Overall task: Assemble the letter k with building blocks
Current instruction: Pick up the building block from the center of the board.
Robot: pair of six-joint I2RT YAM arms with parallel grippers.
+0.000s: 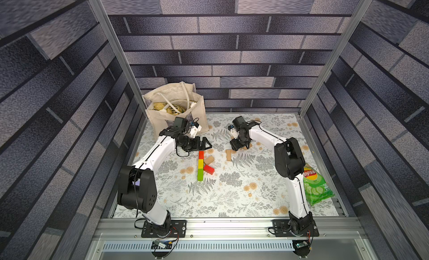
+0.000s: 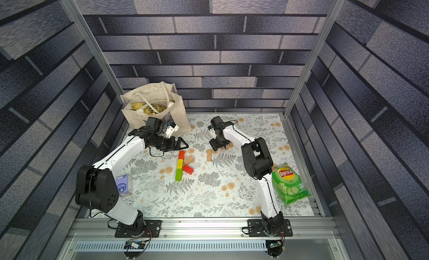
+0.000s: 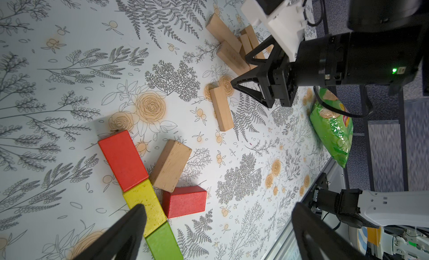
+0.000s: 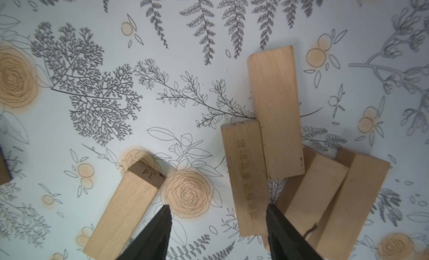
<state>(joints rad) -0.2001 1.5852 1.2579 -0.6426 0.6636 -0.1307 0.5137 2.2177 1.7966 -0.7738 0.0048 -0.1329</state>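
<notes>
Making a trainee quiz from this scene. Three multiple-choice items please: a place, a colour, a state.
1. The crisp packet lies: A beside the right arm; B in the scene's centre; C against the far wall.
2. The middle block of the coloured column is: A blue; B yellow; C plain.
3. The left tool is: A shut on a block; B open, empty; C shut on the packet.
Answers: A, it lies by that arm; B, yellow between red and green; B, its fingers stand apart with nothing between.
</notes>
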